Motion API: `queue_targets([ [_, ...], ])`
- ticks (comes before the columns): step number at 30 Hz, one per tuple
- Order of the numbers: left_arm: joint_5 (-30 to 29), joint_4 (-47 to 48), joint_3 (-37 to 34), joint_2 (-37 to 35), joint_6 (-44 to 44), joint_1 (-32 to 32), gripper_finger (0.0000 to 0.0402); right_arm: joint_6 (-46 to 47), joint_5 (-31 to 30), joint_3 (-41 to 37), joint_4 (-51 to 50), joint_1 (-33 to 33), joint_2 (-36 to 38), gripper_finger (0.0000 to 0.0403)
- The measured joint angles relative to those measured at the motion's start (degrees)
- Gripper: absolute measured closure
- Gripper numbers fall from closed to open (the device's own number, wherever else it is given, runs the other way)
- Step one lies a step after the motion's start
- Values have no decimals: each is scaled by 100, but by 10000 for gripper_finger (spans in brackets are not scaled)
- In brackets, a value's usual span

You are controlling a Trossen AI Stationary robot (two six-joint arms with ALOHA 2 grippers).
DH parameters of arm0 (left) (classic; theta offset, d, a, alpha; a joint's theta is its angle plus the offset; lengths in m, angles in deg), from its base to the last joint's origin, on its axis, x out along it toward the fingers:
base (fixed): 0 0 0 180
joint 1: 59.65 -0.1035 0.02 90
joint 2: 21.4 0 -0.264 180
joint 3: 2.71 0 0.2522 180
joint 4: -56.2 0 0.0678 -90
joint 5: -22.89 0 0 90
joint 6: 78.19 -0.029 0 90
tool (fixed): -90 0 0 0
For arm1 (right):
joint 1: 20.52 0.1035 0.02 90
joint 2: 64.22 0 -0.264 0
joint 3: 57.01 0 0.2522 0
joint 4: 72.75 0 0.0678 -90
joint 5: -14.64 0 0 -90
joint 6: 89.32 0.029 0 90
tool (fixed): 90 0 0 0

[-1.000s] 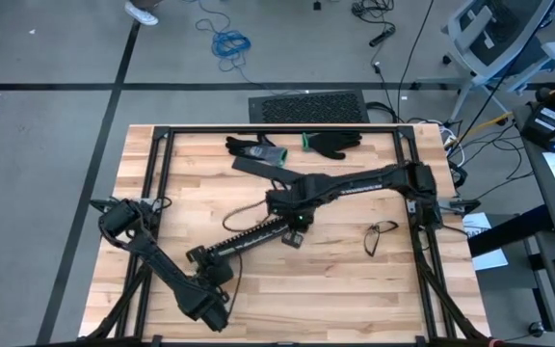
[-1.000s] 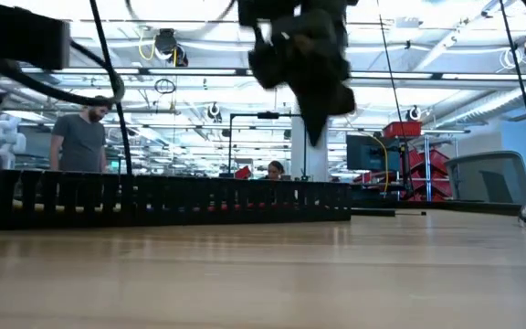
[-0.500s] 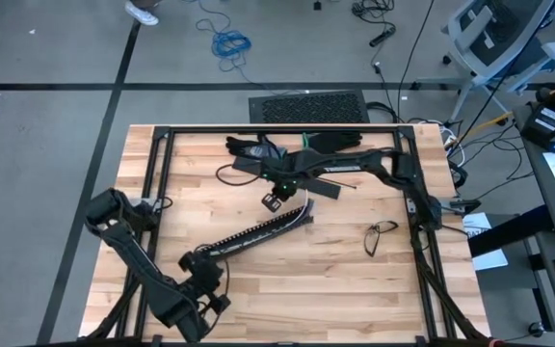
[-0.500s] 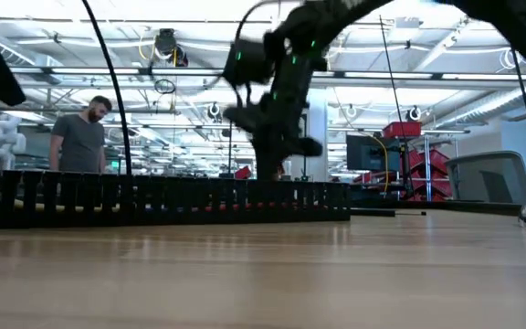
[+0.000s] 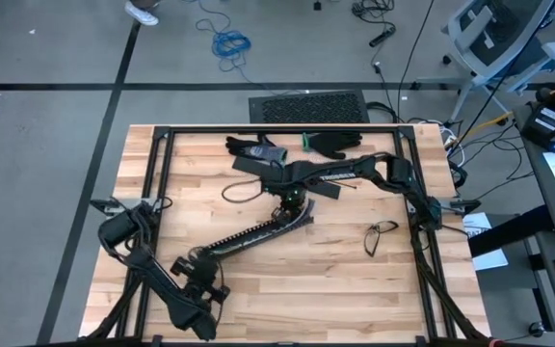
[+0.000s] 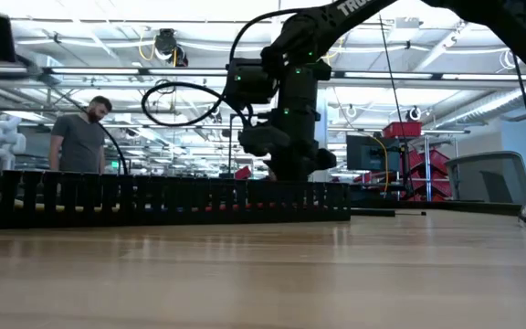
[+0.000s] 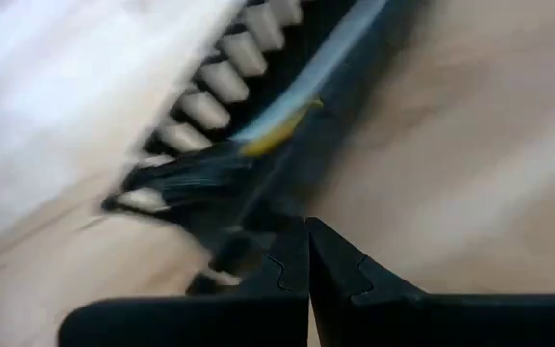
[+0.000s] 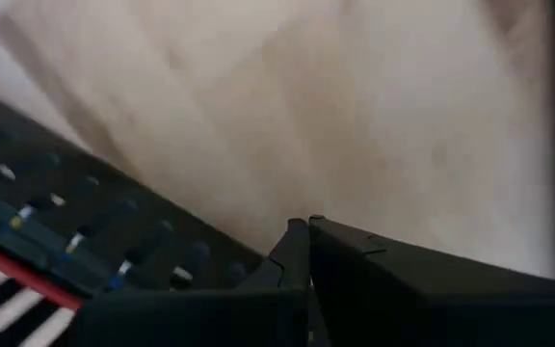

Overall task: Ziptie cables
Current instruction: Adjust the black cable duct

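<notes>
Right end effector [image 5: 294,205] dropped onto duct [image 5: 258,231] holding coloured cables [image 8: 17,265].

We see a long black slotted plastic duct [image 5: 255,233] lying diagonally across the middle of the pale wooden desk [image 5: 355,289]. The right pincer [image 5: 294,205] hangs over the duct's far end, the left pincer [image 5: 198,273] sits just beside its near end. Thin coloured cables [image 7: 287,116] lie inside the duct. Behind it, along the desk's far edge, rest two black fabric gloves [image 5: 335,143]. Wire-framed glasses [image 5: 382,232] lie to the duct's right.
</notes>
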Motion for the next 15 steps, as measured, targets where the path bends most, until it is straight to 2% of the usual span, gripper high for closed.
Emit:
queue_targets([
  [5, 245, 351, -232, 6, 395, -79, 401, 76, -24, -161, -91, 281, 15, 403],
  [15, 436, 575, -744, 6, 129, -75, 401, 263, -53, -262, -404, 916, 29, 403],
])
